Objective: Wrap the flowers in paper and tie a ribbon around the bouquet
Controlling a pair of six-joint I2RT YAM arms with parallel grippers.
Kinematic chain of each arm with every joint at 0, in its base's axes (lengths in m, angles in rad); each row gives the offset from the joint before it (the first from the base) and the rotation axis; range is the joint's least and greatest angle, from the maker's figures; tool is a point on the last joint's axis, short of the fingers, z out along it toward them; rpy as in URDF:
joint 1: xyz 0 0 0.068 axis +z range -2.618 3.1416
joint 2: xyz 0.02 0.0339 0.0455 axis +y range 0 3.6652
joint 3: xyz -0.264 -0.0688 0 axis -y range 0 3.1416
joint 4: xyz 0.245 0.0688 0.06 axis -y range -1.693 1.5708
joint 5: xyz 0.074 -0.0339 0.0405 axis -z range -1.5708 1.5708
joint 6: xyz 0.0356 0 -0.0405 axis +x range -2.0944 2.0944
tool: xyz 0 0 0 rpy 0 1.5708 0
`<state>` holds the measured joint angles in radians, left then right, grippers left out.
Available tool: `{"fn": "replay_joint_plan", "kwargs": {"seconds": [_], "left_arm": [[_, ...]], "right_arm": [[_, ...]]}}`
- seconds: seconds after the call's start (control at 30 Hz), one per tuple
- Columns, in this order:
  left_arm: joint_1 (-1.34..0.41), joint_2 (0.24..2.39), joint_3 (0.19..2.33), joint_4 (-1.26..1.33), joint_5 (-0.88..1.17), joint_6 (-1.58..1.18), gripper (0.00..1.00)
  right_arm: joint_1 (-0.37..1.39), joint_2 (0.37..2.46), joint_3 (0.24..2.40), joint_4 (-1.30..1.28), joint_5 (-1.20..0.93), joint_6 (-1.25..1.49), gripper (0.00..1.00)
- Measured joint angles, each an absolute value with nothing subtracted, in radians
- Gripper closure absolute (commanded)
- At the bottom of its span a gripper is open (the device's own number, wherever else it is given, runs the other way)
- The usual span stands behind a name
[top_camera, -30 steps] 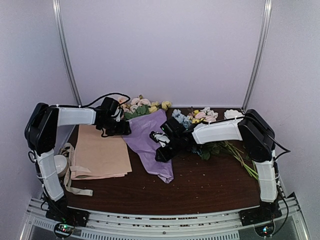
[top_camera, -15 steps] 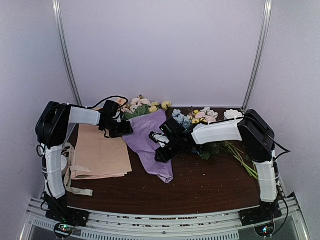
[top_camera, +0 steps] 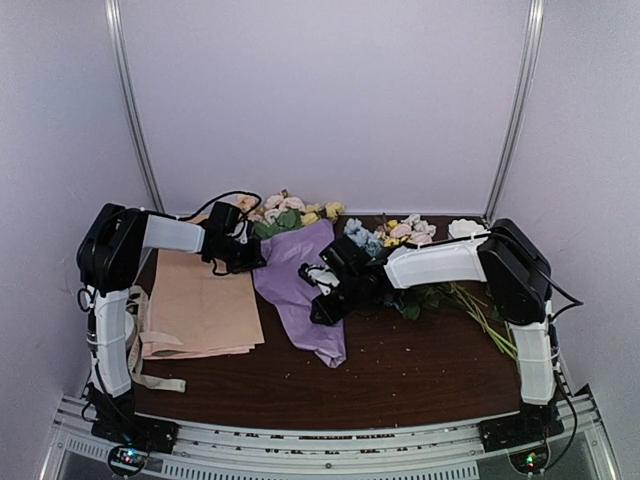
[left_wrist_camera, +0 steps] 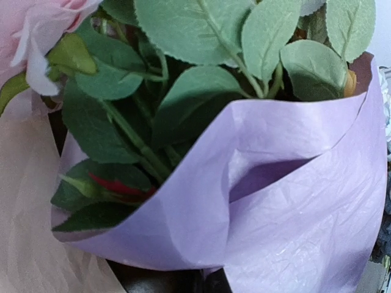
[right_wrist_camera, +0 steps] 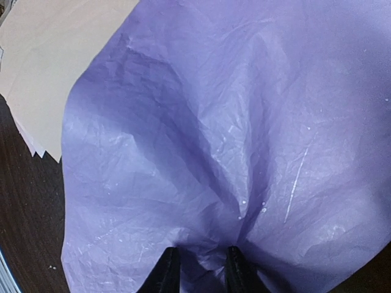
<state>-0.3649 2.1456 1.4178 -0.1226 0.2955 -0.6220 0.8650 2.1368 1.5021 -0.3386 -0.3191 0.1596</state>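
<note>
Lilac-purple crinkled paper sheet point(top_camera: 300, 290) lies on the dark wooden table point(top_camera: 420, 370), already curled into a loose cone around the pink-and-yellow, green-leaved flowers point(top_camera: 285, 206). My right gripper point(right_wrist_camera: 200, 271) is part open over its bunched middle. My left gripper point(top_camera: 250, 258) has its fingers together at the cone's mouth, on what I cannot tell. I judge wrapping nearly done; the narrow cream ribbon point(top_camera: 158, 382) lies untied at left.

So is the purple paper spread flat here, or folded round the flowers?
Folded round them. The paper overlaps itself into a cone, and the flowers have their leaves and stems sticking out of its open end.
</note>
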Motion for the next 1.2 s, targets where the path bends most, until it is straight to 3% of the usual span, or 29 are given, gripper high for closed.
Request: {"fn": "replay_joint_plan", "kwargs": {"seconds": [0.13,0.4,0.73,1.2], "left_arm": [[-0.369,2.146,1.418,-0.124,0.297,-0.610,1.00],[-0.392,2.144,1.418,-0.138,0.281,-0.542,1.00],[-0.408,2.116,1.404,-0.161,0.252,-0.470,1.00],[-0.513,1.931,1.173,-0.163,0.215,-0.384,1.00]], "right_arm": [[0.856,2.077,1.459,-0.344,-0.330,0.165,0.63],[0.750,1.892,1.373,-0.294,-0.347,0.252,0.58],[0.736,2.067,1.413,-0.310,-0.366,0.276,0.65],[0.920,1.893,1.143,-0.265,-0.537,0.284,0.66]]}}
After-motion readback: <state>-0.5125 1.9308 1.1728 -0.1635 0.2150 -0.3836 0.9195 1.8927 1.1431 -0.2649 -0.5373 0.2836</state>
